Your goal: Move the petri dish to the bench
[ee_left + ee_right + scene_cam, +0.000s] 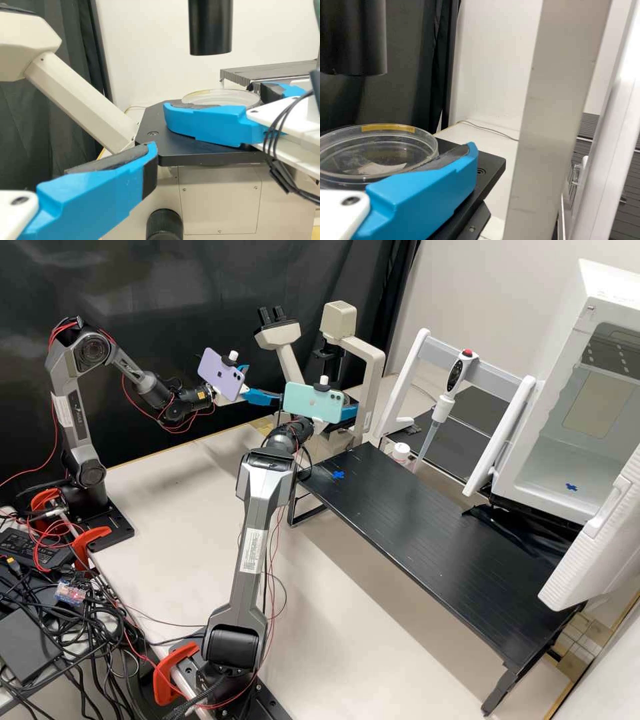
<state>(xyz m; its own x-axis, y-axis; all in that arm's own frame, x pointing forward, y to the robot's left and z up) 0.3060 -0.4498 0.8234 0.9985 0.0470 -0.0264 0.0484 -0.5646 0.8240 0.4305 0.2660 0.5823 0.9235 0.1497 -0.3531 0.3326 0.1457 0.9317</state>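
In the high view my left gripper [262, 383] is at the far arm, left of the microscope; in the left wrist view this gripper [77, 157] stands open, one blue finger in sight and nothing held. My right gripper [347, 407], on the near arm, is at the microscope stage. The right wrist view has this gripper [390, 146] with a pad against the clear, yellow-marked petri dish [375, 165]. From the left wrist view, its two fingers are shut on opposite sides of the petri dish [220, 96], level, at the black stage [200, 151]. The black bench [427, 527] is to the right.
The microscope's beige frame [375, 383] rises beside the right gripper, and its black tube [211, 27] hangs over the stage. A pipette [443, 408] on a white-grey stand, a small white-capped container [401, 452] and an open white chamber [587, 270] stand beyond the bench. Blue tape [339, 475] marks the bench.
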